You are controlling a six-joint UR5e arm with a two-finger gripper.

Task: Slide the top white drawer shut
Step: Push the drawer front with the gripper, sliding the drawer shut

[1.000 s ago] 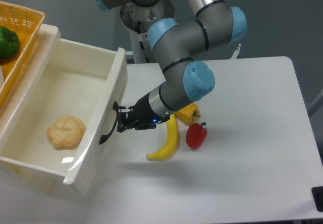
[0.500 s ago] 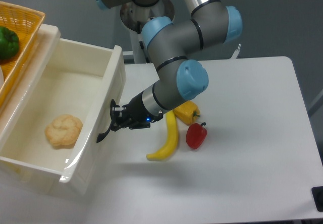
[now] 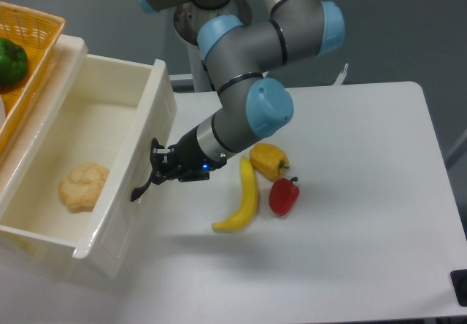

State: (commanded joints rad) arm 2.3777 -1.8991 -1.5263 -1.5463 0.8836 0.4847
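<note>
Nearest us, the top white drawer (image 3: 109, 214) stands pulled out at the left of the table (image 3: 350, 265), a bread roll (image 3: 82, 185) lying inside it. Just beyond, we see the gripper (image 3: 157, 169) pressed at the drawer's curved black handle (image 3: 143, 184); we cannot tell how its jaws stand. To its right lie a banana (image 3: 241, 203), a red pepper (image 3: 284, 195) and a yellow pepper (image 3: 268, 160). Farther back at the left, a yellow basket (image 3: 33, 54) holds a green pepper (image 3: 12, 60)
</note>
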